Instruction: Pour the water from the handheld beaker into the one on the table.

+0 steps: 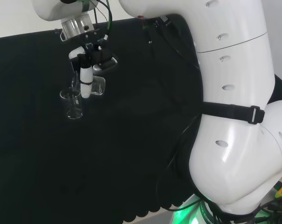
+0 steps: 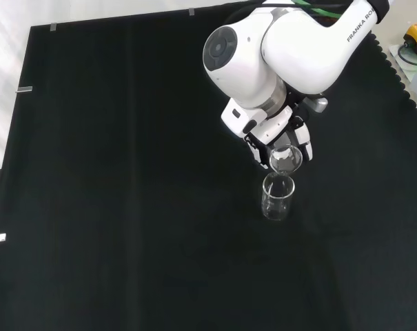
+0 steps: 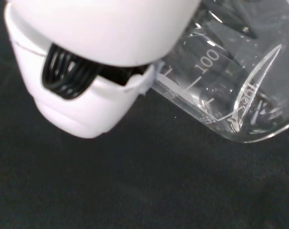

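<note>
The handheld beaker point(image 2: 286, 159) is clasped by the curled hand point(image 2: 299, 141) and tilted just above the table beaker point(image 2: 277, 198). Water could be spilled on the black cloth point(image 2: 125, 207) if the lip is not kept over the rim

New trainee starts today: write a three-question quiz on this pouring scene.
1. True or false: the held beaker is tipped on its side.
2. In the front view, the table beaker stands: A) just below the held one, B) at the cloth's left edge, C) behind the arm.
3. What do the hand's fingers hold?

Key: 1 true. 2 A. 3 The tilted beaker.
</note>
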